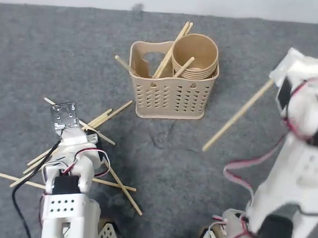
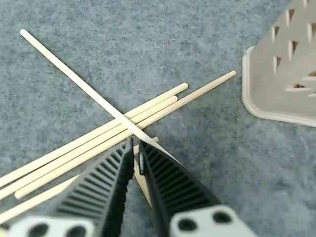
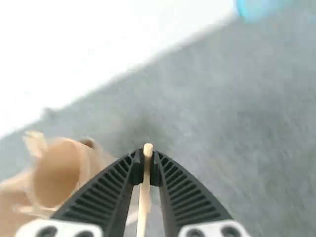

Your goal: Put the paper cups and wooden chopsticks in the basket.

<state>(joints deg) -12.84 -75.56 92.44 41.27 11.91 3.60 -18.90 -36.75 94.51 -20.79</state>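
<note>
Lots of loose chopsticks (image 1: 32, 160) lie in a messy heap on the grey carpet (image 1: 167, 157) at the left of my high view, some crossing over others. My left arm sits right over that heap. Through its wrist camera I see the left gripper (image 2: 137, 146) low over the carpet, with its two fingers squeezed almost together. One crossing chopstick (image 2: 74, 74) lies slantwise over three side-by-side sticks (image 2: 148, 111). It runs just past the finger tips, so it does not look pinched there. A corner of the basket (image 2: 281, 79) stands near them.

In the middle of the high view the tan basket (image 1: 168, 100) stands upright, with little slots in its wall. A stack of paper cups (image 1: 195, 54) sits inside it, in the half nearer my right arm. A few leaning chopsticks (image 1: 171, 49) are in there too. One leans in front of the cups and the others poke out over the rim.

To the right of the basket, and apart from it, one long chopstick (image 1: 237, 115) slants across the carpet. I cannot tell if its low end touches the carpet. Its high end is in my right gripper (image 3: 146, 157), whose fingers are clamped tight on it. The tip sticks out just past the fingertips.
</note>
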